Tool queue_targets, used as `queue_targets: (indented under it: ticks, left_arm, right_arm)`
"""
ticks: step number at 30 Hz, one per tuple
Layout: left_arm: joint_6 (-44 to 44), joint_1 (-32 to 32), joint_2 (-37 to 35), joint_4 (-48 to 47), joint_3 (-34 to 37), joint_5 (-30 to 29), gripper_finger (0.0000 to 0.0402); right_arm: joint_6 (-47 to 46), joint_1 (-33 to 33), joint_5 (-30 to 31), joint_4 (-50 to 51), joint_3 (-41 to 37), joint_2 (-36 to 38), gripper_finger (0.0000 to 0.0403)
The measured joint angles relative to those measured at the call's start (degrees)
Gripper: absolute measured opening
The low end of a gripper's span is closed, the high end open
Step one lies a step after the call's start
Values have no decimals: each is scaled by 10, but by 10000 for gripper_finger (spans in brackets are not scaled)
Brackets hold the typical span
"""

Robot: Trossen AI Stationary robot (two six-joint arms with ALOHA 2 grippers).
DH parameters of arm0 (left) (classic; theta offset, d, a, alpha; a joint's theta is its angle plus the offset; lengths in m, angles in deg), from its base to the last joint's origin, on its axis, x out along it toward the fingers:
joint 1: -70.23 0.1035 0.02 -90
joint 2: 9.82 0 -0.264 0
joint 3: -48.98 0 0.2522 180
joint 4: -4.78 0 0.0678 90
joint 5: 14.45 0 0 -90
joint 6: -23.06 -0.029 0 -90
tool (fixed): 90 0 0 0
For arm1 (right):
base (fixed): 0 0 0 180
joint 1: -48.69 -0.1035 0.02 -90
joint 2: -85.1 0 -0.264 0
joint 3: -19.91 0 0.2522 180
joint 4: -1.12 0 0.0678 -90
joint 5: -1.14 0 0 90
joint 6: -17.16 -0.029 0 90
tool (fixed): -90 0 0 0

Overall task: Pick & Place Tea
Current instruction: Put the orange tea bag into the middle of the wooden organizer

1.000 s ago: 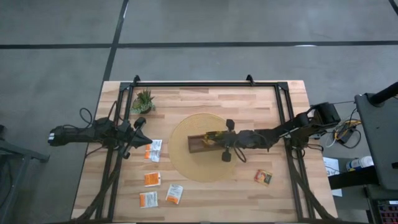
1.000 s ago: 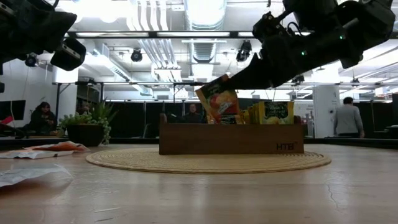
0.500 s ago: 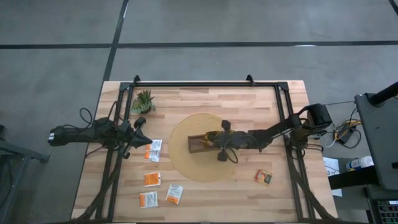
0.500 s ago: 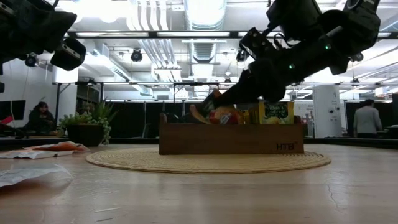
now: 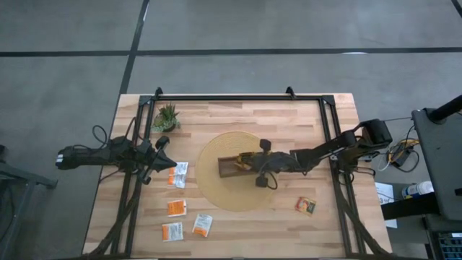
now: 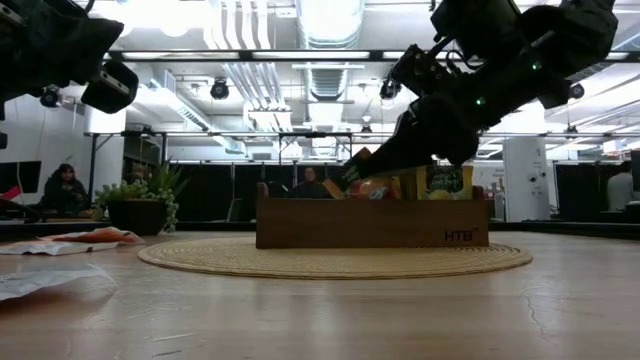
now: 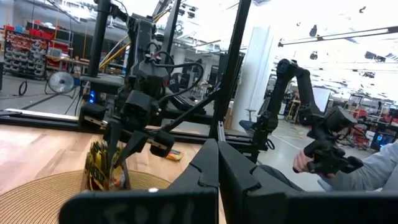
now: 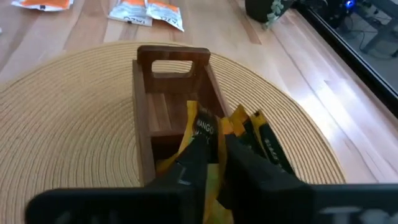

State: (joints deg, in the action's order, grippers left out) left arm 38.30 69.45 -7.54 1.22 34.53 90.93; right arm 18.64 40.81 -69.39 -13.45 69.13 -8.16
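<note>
The right gripper point(image 5: 250, 162) reaches over the tray point(image 5: 225, 167), which sits on the round mat point(image 5: 216, 191) at mid-table. Its jaws have just begun to open around an orange sachet point(image 8: 200, 132), letting go of its upper edge, with the sachet hanging down into the tray between the two fingers point(image 8: 186, 163). In the right wrist view that sachet stands roughly upright against a divider, and a couple of yellow-green sachets point(image 8: 264, 144) stand just beside it in the same end of the tray; the compartment at the handle end looks bare wood. From table height the gripper point(image 6: 362, 166) comes down at a slant, its tip right at the tray's rim, the sachets point(image 6: 372, 187) poking up above the wall of the tray point(image 6: 370, 222).

The left gripper point(image 5: 167, 163) hangs at the left side of the table, well apart from the mat, just beside a white-and-orange sachet point(image 5: 180, 174). Its jaws are shut. Three more sachets lie flat on the wood nearer the front: one point(image 5: 177, 208), another point(image 5: 172, 231) and a third point(image 5: 202, 225). A lone sachet point(image 5: 306, 206) lies to the right of the mat. The plant point(image 5: 167, 116) stands at the far left corner.
</note>
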Motion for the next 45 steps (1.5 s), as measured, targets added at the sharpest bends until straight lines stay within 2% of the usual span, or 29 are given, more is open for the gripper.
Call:
queue_targets:
  ticks: [10,17,22,26,30,37,41,45]
  left_arm:
    - [0,0,0,0,0,0,0]
    - [0,0,0,0,0,0,0]
    - [0,0,0,0,0,0,0]
    - [0,0,0,0,0,0,0]
    - [0,0,0,0,0,0,0]
    - [0,0,0,0,0,0,0]
    - [0,0,2,0,0,0,0]
    - [0,0,2,0,0,0,0]
  right_arm:
    - [-49,0,2,146,6,84,148]
    - [-56,-17,-2,141,8,150,172]
    - [-29,-37,-5,150,8,146,142]
    - [-7,-39,-11,159,14,125,85]
    - [1,-42,-30,244,66,107,21]
    - [-40,-58,-30,406,158,56,9]
    - [-79,-57,-28,434,197,18,9]
    - [-69,-59,-26,431,231,-18,8]
